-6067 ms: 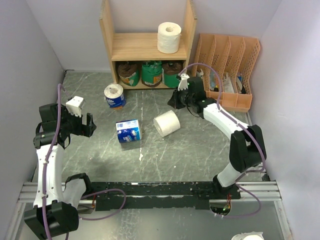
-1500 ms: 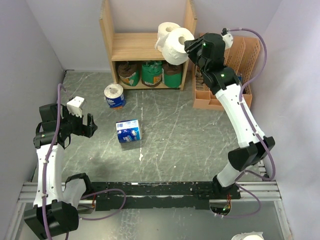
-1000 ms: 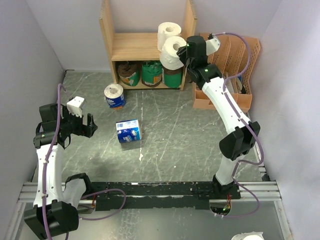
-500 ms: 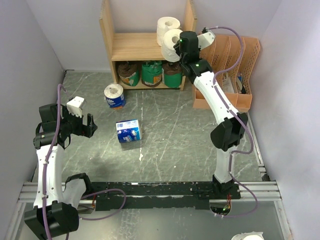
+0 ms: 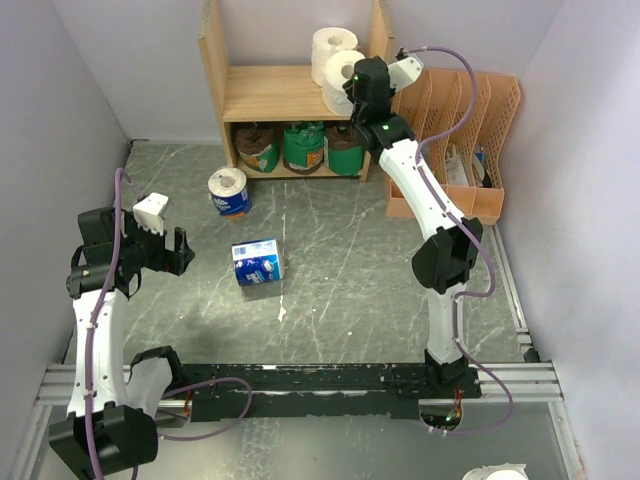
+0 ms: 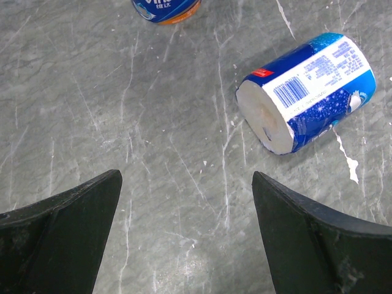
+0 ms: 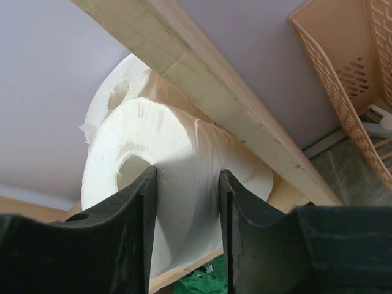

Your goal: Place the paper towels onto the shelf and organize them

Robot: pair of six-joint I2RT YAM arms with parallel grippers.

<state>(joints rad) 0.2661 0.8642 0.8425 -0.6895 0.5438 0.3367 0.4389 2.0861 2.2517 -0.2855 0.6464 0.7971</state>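
Two blue-and-white wrapped rolls sit on the surface (image 5: 340, 270) by your left end effector (image 6: 185, 180), which hangs spread wide and empty. The upright wrapped roll (image 5: 229, 190) stands farther off toward the shelf, while the toppled wrapped roll (image 6: 306, 92) lies ahead and to the right of it, long axis slanting across the fingers' line, so your left arm is the nearer. Over on the right, your right end effector (image 7: 187, 184) is letting go of a plain white roll (image 7: 177, 135) at the upper tier of the wooden shelf (image 5: 280, 95), just beside the other white roll (image 5: 333, 45).
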